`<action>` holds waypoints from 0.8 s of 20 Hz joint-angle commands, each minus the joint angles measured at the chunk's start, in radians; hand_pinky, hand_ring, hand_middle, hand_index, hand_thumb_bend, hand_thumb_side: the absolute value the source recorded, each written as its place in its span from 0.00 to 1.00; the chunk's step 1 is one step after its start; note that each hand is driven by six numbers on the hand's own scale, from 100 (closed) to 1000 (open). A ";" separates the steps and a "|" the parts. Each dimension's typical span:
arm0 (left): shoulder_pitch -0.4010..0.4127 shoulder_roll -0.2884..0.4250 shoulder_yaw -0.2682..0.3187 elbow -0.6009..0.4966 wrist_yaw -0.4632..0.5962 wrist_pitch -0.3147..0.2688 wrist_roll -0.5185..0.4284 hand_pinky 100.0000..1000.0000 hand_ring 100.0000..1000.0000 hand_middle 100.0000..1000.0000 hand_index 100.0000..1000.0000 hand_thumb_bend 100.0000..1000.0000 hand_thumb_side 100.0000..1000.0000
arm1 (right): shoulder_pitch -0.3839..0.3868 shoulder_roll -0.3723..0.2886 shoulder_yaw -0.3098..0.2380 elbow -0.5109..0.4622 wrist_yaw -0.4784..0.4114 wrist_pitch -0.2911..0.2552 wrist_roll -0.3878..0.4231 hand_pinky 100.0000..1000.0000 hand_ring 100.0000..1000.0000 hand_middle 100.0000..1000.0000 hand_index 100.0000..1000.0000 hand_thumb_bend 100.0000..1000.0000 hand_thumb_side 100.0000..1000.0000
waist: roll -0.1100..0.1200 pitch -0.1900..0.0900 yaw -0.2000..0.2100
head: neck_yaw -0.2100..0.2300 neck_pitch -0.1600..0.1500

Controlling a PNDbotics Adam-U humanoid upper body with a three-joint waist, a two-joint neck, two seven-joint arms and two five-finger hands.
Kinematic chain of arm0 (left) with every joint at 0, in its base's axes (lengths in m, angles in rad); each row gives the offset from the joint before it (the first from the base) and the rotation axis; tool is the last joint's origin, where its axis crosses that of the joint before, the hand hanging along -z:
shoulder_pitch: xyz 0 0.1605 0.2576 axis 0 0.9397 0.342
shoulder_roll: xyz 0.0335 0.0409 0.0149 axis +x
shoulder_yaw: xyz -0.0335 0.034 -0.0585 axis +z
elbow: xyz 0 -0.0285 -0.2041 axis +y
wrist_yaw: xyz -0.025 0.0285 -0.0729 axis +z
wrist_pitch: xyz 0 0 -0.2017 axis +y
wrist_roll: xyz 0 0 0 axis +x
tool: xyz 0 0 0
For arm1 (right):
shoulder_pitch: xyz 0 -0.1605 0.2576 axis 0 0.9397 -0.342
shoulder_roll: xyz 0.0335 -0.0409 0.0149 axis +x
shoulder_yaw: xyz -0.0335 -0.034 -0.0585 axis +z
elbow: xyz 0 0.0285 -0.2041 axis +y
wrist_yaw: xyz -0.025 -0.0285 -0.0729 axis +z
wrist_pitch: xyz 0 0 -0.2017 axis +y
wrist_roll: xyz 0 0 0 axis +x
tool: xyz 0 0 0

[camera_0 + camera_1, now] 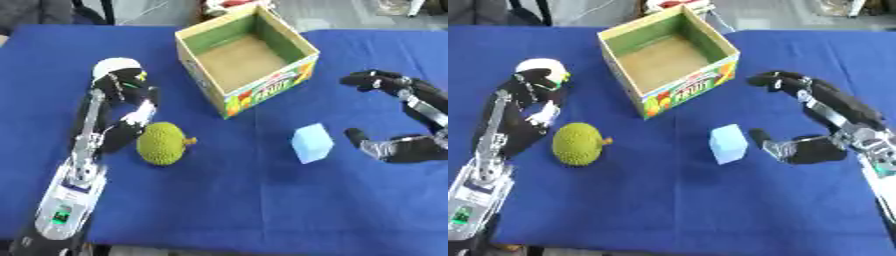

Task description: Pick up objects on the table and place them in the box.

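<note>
An open cardboard box (203, 38) with fruit print on its front stands at the table's far middle, and its inside looks bare. A bumpy green fruit (162, 144) lies left of centre. My left hand (121, 131) hovers right beside its left side, fingers (125, 85) arched and spread from the thumb, open. A white rounded thing (115, 65) shows just past those fingertips, partly hidden; I cannot tell if they touch it. A pale blue cube (312, 143) sits right of centre. My right hand (815, 150) hovers open to the cube's right, thumb a little apart from it.
A blue cloth (236, 200) covers the table. Its wide front strip holds nothing. My left forearm (74, 190) stretches along the left side down to the lower corner. Dark shapes and clutter show past the far edge.
</note>
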 commanded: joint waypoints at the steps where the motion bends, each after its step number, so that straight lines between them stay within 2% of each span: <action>1: -0.005 0.017 -0.001 -0.014 0.002 -0.002 -0.003 0.51 0.51 0.52 0.74 0.28 0.36 | -0.032 -0.048 0.014 0.018 -0.014 -0.019 0.048 0.83 0.90 0.88 0.95 0.17 0.31 | -0.002 -0.015 0.001 | -0.004 -0.002; 10: -0.004 0.019 -0.002 -0.013 0.002 -0.002 -0.005 0.51 0.51 0.52 0.74 0.28 0.36 | -0.090 -0.089 0.059 0.089 -0.030 -0.070 0.250 0.86 0.93 0.89 0.96 0.19 0.34 | -0.004 -0.015 0.003 | -0.002 -0.001; 16: -0.002 0.019 -0.003 -0.013 0.002 -0.002 -0.006 0.51 0.51 0.52 0.74 0.28 0.36 | -0.114 -0.091 0.062 0.121 -0.010 -0.081 0.296 0.86 0.93 0.89 0.96 0.20 0.34 | -0.004 -0.017 0.003 | -0.002 0.000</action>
